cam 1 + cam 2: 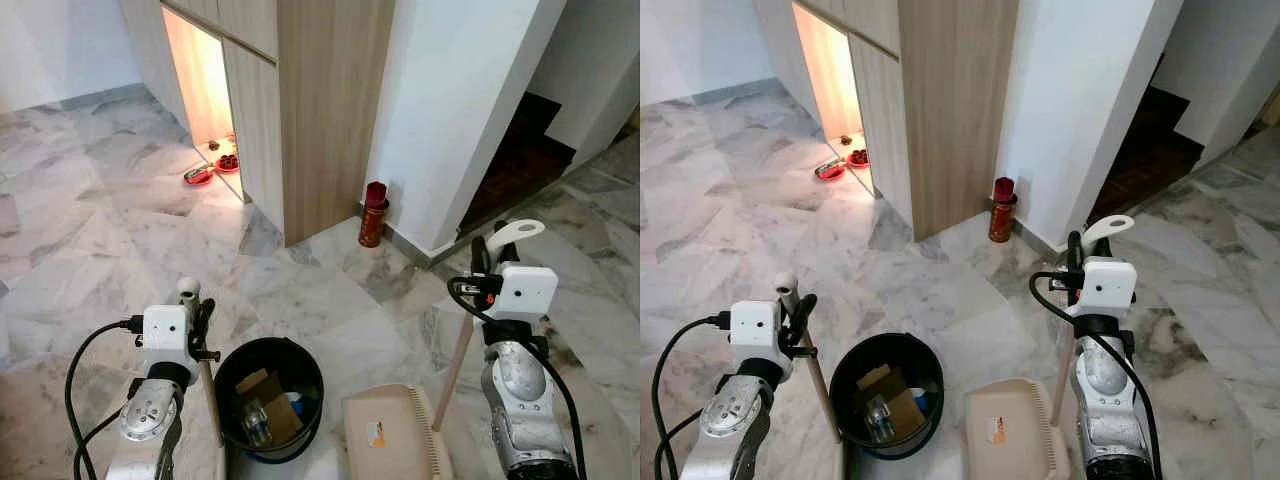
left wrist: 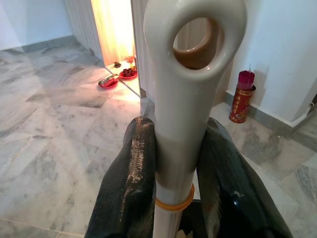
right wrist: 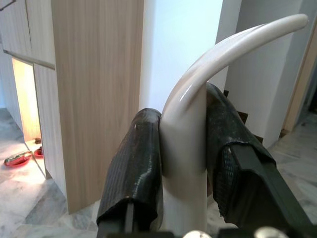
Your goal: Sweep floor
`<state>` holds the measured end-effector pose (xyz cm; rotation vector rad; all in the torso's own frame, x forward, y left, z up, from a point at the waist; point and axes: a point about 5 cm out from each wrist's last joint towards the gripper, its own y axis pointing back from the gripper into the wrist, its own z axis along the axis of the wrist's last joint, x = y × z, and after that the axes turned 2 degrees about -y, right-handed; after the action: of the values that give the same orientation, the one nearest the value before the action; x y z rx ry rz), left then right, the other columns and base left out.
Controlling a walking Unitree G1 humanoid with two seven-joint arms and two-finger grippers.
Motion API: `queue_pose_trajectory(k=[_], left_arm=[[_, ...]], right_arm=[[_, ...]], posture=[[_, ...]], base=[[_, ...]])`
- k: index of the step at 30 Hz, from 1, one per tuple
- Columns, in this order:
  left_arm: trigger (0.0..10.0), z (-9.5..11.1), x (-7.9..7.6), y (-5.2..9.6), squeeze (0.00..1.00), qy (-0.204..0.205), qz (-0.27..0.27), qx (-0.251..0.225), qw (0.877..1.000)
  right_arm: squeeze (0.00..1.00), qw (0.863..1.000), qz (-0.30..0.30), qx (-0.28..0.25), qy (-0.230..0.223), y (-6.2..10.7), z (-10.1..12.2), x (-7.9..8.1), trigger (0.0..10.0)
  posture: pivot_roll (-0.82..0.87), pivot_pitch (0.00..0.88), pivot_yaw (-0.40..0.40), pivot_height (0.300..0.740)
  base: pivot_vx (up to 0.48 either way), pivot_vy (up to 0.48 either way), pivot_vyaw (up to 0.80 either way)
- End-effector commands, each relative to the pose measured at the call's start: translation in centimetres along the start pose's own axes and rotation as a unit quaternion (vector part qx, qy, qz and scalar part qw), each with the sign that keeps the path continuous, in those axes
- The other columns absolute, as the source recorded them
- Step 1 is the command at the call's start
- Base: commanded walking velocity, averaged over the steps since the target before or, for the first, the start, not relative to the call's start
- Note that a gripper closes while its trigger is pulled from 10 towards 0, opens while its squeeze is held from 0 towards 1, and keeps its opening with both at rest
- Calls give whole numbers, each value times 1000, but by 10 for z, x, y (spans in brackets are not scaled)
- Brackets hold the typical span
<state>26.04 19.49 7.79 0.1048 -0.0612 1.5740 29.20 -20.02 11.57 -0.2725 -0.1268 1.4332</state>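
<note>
Two tools are held at the same time, and this is where trouble may come from. The left gripper (image 2: 179,183) has its black fingers (image 2: 133,173) pressed on both sides of the broom handle (image 2: 190,99), just below the cream cap with the hanging hole; the right gripper (image 3: 183,163) is clamped in the same way on the curved cream handle of the dustpan (image 1: 395,435), whose wooden pole (image 1: 452,372) goes down to the beige pan on the marble floor (image 1: 100,250). Between the two arms stands a black bucket (image 1: 272,395), very near the broom pole and just beside the pan. I think a wide stroke of the broom could knock the bucket over and spill it, because the pole passes close by its rim. Each hold is high on a smooth handle, so the tool could also turn or slip under a side push. Farther off, a red tin with incense sticks (image 1: 373,214) stands by the white wall and could be hit. Inside the bucket lie pieces of brown cardboard (image 1: 268,395), something like a clear bottle, and a small blue thing.
</note>
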Motion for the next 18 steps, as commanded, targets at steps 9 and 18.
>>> queue_pose_trajectory(k=[9,18], left_arm=[[10000,15,-4,-4,0,14,-7,-39,999],[10000,17,-5,-4,0,0,-13,-41,999]], right_arm=[[0,999,16,-26,19,-9,10,6,10000],[0,999,20,-29,18,-11,11,10,10000]], posture=[[30,0,-41,740],[32,0,-40,740]], base=[[-244,0,0],[-330,0,0]])
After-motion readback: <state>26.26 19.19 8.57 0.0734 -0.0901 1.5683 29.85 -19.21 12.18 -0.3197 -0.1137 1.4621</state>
